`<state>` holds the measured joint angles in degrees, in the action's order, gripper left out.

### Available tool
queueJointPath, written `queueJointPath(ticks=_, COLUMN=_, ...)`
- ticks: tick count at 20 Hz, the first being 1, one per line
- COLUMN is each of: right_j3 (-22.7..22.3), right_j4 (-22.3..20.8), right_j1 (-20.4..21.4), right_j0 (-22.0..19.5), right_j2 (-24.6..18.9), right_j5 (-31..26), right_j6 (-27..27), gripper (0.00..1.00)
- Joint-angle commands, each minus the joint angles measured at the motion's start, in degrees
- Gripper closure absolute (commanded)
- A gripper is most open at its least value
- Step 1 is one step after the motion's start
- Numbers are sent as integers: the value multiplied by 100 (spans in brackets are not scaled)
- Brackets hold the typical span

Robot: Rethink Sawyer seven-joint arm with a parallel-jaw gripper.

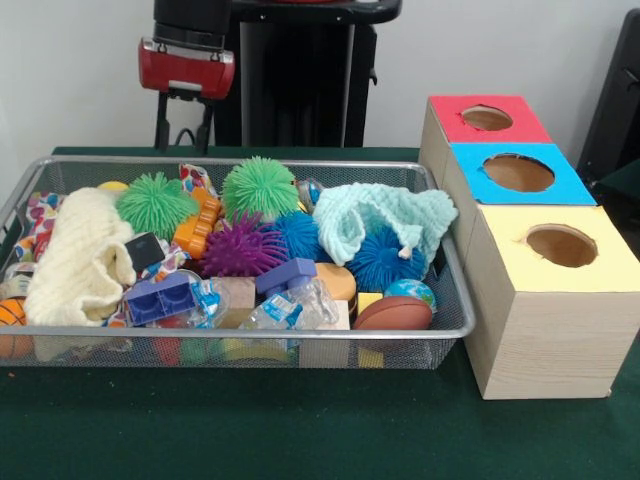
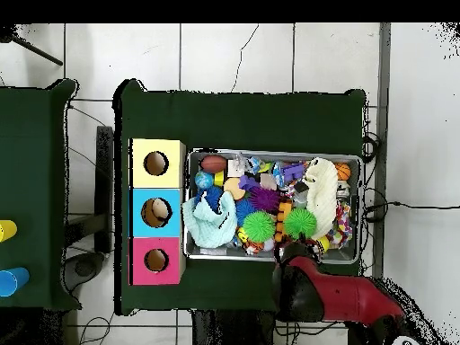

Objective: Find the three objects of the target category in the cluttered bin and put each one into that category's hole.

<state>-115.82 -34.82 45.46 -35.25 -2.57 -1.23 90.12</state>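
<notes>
The wire-mesh bin (image 1: pixel 250 331) is packed with toys; it also shows in the overhead view (image 2: pixel 274 154). One polka-dot cloth (image 1: pixel 42 214) lies at the bin's left end, half under the cream cloth. Another polka-dot cloth (image 1: pixel 193 178) pokes up between the two green spiky balls. A third dotted scrap (image 1: pixel 172 262) peeks out by the black block. The yellow-topped box with its round hole (image 1: pixel 561 245) stands right of the bin, nearest the camera; the hole also shows overhead (image 2: pixel 155 163). My gripper (image 1: pixel 183 138) hangs open and empty just inside the bin's far rim, above its left half.
A cream waffle cloth (image 1: pixel 75 260) and a mint knitted cloth (image 1: pixel 385 215) cover parts of the pile. Green (image 1: pixel 260 187), purple (image 1: pixel 243 247) and blue (image 1: pixel 385 260) spiky balls, bottles, blocks and a football (image 1: pixel 393 313) fill the bin. The blue-topped (image 1: pixel 518 173) and red-topped (image 1: pixel 487 118) boxes stand behind the yellow one.
</notes>
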Motion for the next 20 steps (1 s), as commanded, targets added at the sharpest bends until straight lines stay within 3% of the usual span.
queueJointPath(ticks=1, right_j3=-183, right_j4=123, right_j1=-253, right_j0=15, right_j2=-472, right_j5=-345, right_j6=640, gripper=0)
queueJointPath(ticks=6, right_j3=-140, right_j4=26, right_j1=-300, right_j0=100, right_j2=-357, right_j5=-141, right_j6=671, gripper=0)
queueJointPath(ticks=20, right_j3=404, right_j4=-353, right_j1=-1332, right_j0=596, right_j2=430, right_j5=443, right_j6=627, gripper=0)
